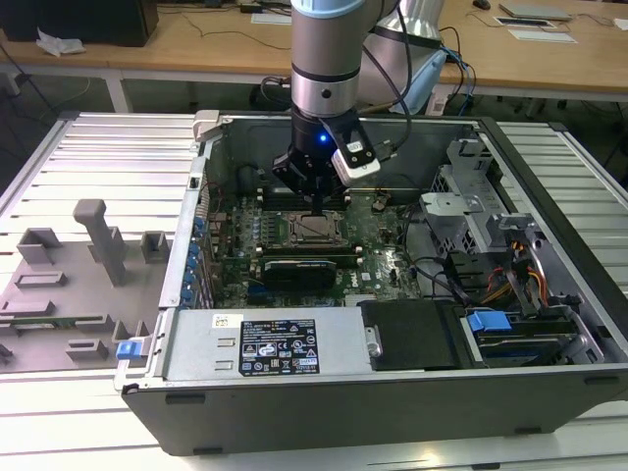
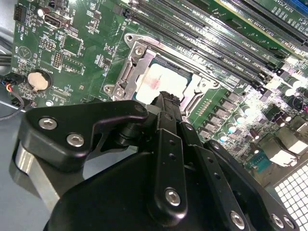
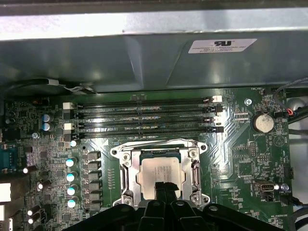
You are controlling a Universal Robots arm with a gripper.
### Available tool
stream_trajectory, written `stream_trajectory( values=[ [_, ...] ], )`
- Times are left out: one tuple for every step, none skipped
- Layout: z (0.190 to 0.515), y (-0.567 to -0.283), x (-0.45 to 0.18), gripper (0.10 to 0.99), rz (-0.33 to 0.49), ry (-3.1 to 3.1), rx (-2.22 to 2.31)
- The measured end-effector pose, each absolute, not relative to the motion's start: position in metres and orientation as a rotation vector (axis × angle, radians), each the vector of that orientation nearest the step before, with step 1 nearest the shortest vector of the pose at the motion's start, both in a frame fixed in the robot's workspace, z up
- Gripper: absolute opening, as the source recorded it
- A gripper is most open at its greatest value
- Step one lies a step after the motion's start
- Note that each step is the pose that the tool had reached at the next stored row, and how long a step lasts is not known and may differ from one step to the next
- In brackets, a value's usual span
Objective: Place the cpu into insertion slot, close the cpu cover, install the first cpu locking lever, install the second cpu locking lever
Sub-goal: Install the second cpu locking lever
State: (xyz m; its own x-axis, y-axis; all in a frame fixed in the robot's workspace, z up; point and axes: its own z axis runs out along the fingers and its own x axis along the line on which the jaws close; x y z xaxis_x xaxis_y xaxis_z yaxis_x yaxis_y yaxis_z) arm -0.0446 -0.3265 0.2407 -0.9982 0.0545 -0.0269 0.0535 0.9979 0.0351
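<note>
The cpu (image 3: 161, 169) lies flat in the insertion slot (image 3: 156, 151) in the middle of the green motherboard (image 1: 373, 260); its silvery-beige top shows through the window of the cpu cover (image 3: 128, 173). The silvery cover frame lies down around the chip. My gripper (image 3: 164, 185) is shut with its two black fingers pressed together, the tip right at the chip's near edge. In the second wrist view the gripper (image 2: 167, 97) ends at the edge of the cpu (image 2: 159, 79). In the exterior view the gripper (image 1: 315, 208) hangs straight over the socket. I can make out the locking levers.
Long black memory slots (image 3: 144, 115) run just beyond the socket, below the case wall (image 3: 144, 62). A coin battery (image 3: 263, 122) sits to one side. The power supply (image 1: 265, 348), drive cage (image 1: 471, 211) and cables (image 1: 510, 275) crowd the open case. Grey fixtures (image 1: 98, 240) stand outside.
</note>
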Motion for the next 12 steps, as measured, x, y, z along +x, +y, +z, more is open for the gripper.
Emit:
stream_trajectory(
  values=[
    [0.2407,-0.3265,-0.0446,0.106,0.054,3.112,0.084],
    [0.2407,-0.3265,-0.0446,0.106,0.054,3.112,0.084],
    [0.2407,-0.3265,-0.0446,0.106,0.054,3.112,0.084],
    [0.2407,-0.3265,-0.0446,0.106,0.054,3.112,0.084],
    [0.2407,-0.3265,-0.0446,0.106,0.054,3.112,0.084],
    [0.2407,-0.3265,-0.0446,0.106,0.056,3.112,0.084],
    [0.2407,-0.3265,-0.0446,0.106,0.059,3.112,0.084],
    [0.2417,-0.3266,-0.0446,0.106,0.058,3.112,0.084],
    [0.2432,-0.3266,-0.0446,0.106,0.058,3.112,0.084],
    [0.2449,-0.3265,-0.0446,0.106,0.058,3.112,0.084],
    [0.2457,-0.3265,-0.0446,0.106,0.058,3.112,0.084],
    [0.2459,-0.3265,-0.0445,0.106,0.058,3.112,0.084]
  ],
)
